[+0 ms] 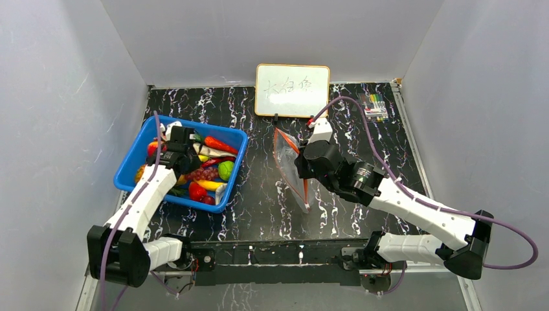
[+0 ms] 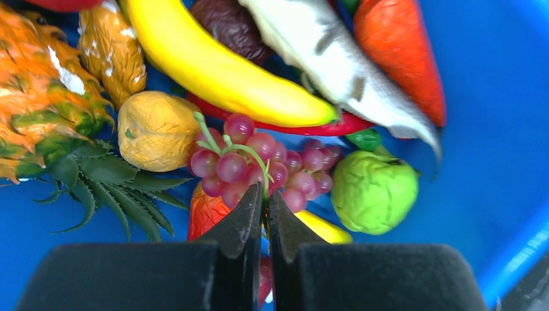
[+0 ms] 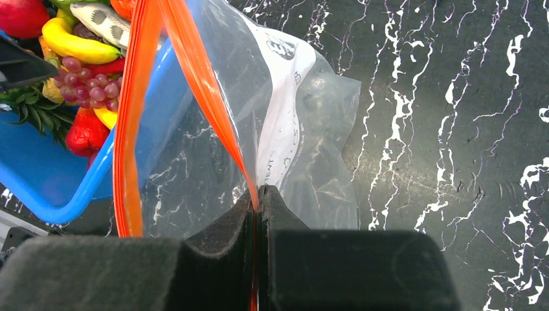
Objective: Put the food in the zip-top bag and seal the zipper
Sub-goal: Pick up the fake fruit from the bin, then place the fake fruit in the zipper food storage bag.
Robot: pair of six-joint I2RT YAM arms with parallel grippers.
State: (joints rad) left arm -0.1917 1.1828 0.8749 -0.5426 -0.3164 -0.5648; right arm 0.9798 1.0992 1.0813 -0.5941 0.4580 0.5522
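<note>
The toy food lies in a blue basket [image 1: 234,170]. My left gripper [image 2: 265,194] is down in the basket, shut on the green stem of the dark red grapes [image 2: 259,162]; it also shows in the top view [image 1: 183,150]. A yellow banana [image 2: 213,61], a green round fruit [image 2: 373,189] and a red chilli [image 2: 349,123] lie around the grapes. My right gripper [image 3: 257,193] is shut on the red-orange zipper strip [image 3: 194,71] of the clear zip-top bag [image 3: 304,149] and holds its mouth open, facing the basket. The bag [image 1: 289,162] stands mid-table in the top view.
A small whiteboard [image 1: 292,90] leans on the back wall. A pack of markers [image 1: 374,106] lies at the back right. The basket also holds a pineapple [image 2: 39,103], a carrot [image 2: 401,55] and a toy fish [image 2: 336,58]. Black marble tabletop [image 1: 259,201] lies between basket and bag.
</note>
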